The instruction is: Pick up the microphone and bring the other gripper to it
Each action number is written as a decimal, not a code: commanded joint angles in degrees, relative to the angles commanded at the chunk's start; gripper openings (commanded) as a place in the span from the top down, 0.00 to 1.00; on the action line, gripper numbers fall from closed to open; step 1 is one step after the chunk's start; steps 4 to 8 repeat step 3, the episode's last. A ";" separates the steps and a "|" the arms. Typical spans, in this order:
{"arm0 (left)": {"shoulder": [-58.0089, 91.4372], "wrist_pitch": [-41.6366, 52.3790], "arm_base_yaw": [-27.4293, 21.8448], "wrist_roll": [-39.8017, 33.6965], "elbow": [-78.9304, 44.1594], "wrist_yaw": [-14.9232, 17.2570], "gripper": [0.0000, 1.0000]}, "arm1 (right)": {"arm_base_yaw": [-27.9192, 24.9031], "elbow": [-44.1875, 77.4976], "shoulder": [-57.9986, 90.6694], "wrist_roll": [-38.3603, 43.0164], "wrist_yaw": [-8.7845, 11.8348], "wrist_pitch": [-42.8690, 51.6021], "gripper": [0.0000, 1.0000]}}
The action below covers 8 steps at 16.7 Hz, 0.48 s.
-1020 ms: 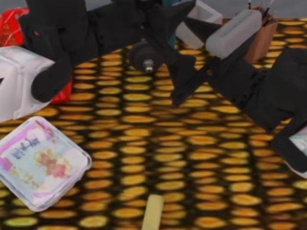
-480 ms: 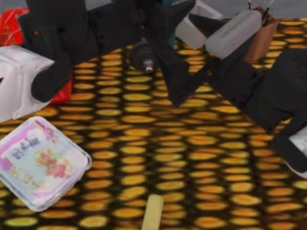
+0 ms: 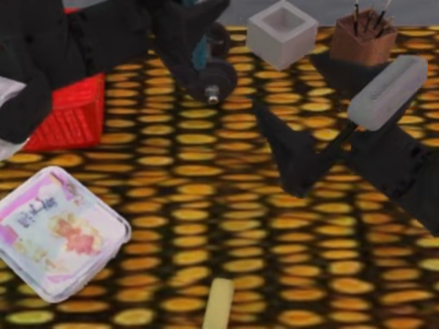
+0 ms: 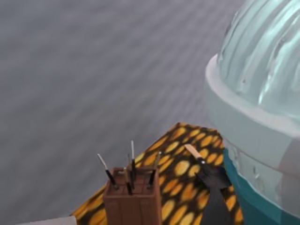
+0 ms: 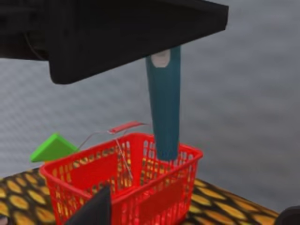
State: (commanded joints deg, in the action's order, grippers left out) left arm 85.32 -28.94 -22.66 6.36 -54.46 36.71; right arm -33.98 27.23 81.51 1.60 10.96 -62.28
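Status: the pick-up is complete. The microphone [image 5: 163,108] is off the desk [image 3: 206,199], grasped by the fingers of the left gripper [image 3: 195,41] at the far edge of the desk, left of centre in the top view. In the top view only a sliver of the teal handle shows beside the left arm, above the dumbbell [image 3: 214,77]. The right wrist view shows the handle hanging down below the left gripper, in front of the red basket [image 5: 126,183]. The left wrist view shows the ribbed white-grey head close to the lens.

Also complete: the approach of the other gripper, which has since drawn away. The right gripper [image 3: 288,154] hovers over the desk right of centre, well apart from the microphone, with fingers spread and grasping nothing.

Markings: a small white mark sits high on the handle; no text is readable on it. The square packet [image 3: 55,233] at the near left carries dark blue-grey printed characters, too blurred to read.
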 joint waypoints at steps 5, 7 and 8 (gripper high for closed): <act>-0.68 0.16 1.55 0.06 0.73 1.18 1.00 | 0.25 -2.11 -2.10 0.10 0.51 -0.46 0.00; -0.68 0.16 1.55 0.06 0.73 1.18 1.00 | 0.25 -2.11 -2.10 0.10 0.51 -0.46 0.00; -0.68 0.16 1.55 0.06 0.73 1.18 1.00 | 0.25 -2.11 -2.10 0.10 0.51 -0.46 0.00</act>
